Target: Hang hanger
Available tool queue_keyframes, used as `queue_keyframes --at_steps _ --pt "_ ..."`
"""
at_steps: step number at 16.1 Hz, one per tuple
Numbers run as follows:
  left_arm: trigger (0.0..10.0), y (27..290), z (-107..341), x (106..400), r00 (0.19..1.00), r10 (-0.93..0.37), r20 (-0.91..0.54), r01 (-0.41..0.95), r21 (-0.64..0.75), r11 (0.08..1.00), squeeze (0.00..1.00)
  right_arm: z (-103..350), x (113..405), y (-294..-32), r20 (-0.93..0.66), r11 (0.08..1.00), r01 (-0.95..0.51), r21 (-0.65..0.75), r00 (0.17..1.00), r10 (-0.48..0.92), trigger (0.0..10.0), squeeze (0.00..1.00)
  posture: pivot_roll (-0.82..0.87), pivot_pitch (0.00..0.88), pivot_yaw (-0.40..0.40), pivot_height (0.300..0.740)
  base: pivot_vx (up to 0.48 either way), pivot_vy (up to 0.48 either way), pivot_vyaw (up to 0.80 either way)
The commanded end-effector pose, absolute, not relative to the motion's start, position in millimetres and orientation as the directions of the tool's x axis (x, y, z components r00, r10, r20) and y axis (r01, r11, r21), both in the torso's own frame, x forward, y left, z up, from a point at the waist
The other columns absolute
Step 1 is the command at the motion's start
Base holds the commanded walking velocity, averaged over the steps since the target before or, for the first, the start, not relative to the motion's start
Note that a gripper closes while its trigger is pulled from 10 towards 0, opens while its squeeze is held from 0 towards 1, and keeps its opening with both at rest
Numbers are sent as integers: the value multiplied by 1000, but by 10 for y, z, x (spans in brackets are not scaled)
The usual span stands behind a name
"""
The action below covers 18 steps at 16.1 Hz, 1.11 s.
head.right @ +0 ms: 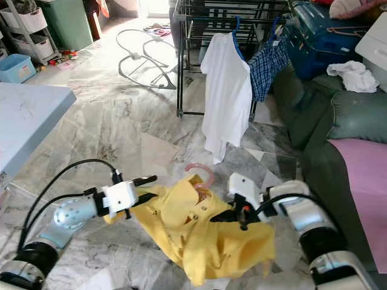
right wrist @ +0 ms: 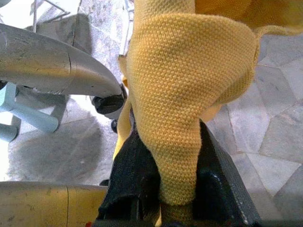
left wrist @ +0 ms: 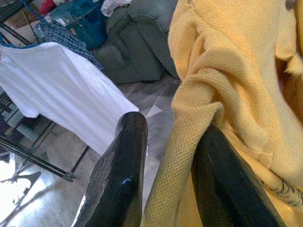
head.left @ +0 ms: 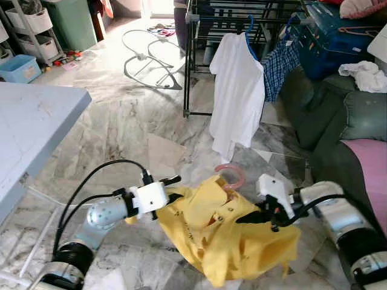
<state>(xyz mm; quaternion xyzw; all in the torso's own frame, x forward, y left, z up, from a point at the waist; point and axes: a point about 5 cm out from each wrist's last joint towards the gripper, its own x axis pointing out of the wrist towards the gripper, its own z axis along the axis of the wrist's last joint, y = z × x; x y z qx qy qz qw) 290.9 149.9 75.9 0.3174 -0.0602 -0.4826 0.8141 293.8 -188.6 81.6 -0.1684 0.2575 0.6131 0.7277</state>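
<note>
Low in the frame, the yellow shirt (head.left: 224, 238) sags between both arms: the left gripper (head.left: 171, 180) is open at its left edge, the right gripper (head.left: 251, 219) is clamped on its right fold. The pink hanger hook (head.left: 231, 176) pokes up from the collar, midway between them. The black drying rack (head.left: 196, 36), holding a white shirt (head.left: 237, 90), stands well beyond, upper centre, straight ahead.
</note>
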Motion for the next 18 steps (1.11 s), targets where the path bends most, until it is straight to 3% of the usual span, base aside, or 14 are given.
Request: queue_keyframes --at_steps 1,5,7,8,9,10,11,12,13,15,18 --pt "10000 1544 728 2891 512 -823 -246 752 592 291 1000 840 2956 -1852 -577 194 -981 30 142 804 0 0 -133 62 -12 740 0 0 0" --pt "10000 1657 611 2827 439 -815 -379 820 539 192 1000 728 3043 -1841 -584 349 -935 -60 317 747 0 0 -131 60 -12 740 0 0 0" --pt "10000 1695 572 2825 484 -799 -357 815 516 263 1000 656 3090 -1813 -568 454 -886 -98 424 705 0 0 -130 58 -10 740 0 0 0" --pt "10000 1698 571 2827 489 -797 -354 813 516 269 1000 652 3092 -1809 -567 461 -882 -99 430 703 0 0 -130 58 -10 740 0 0 0" --pt "10000 1743 584 2881 586 -755 -293 762 514 392 1000 608 3100 -1795 -564 501 -858 -112 470 679 0 0 -132 56 -8 740 0 0 0" --pt "10000 1841 575 2957 733 -643 -224 656 481 581 1000 558 3110 -1779 -560 548 -826 -134 519 645 0 0 -133 54 -8 740 0 0 0" --pt "10000 1946 535 3005 834 -519 -188 549 373 748 1000 528 3120 -1756 -553 583 -798 -152 558 619 0 0 -134 53 -8 740 0 0 0" --pt "10000 2039 490 3022 899 -402 -174 437 275 857 1000 509 3144 -1740 -536 635 -754 -168 611 583 0 0 -133 47 -9 740 0 0 0" --pt "10000 2079 469 3026 922 -346 -174 381 244 892 1000 502 3158 -1735 -527 661 -730 -174 636 564 0 0 -132 47 -10 740 0 0 0" --pt "10000 2183 343 2991 977 -103 -189 124 104 987 1000 559 3272 -1709 -414 825 -541 -163 797 440 0 0 -121 20 -9 740 0 0 0" --pt "10000 2114 315 2985 985 -27 -170 31 21 999 1000 525 3304 -1691 -366 918 -369 -149 882 295 0 0 -105 0 -8 740 0 0 0"
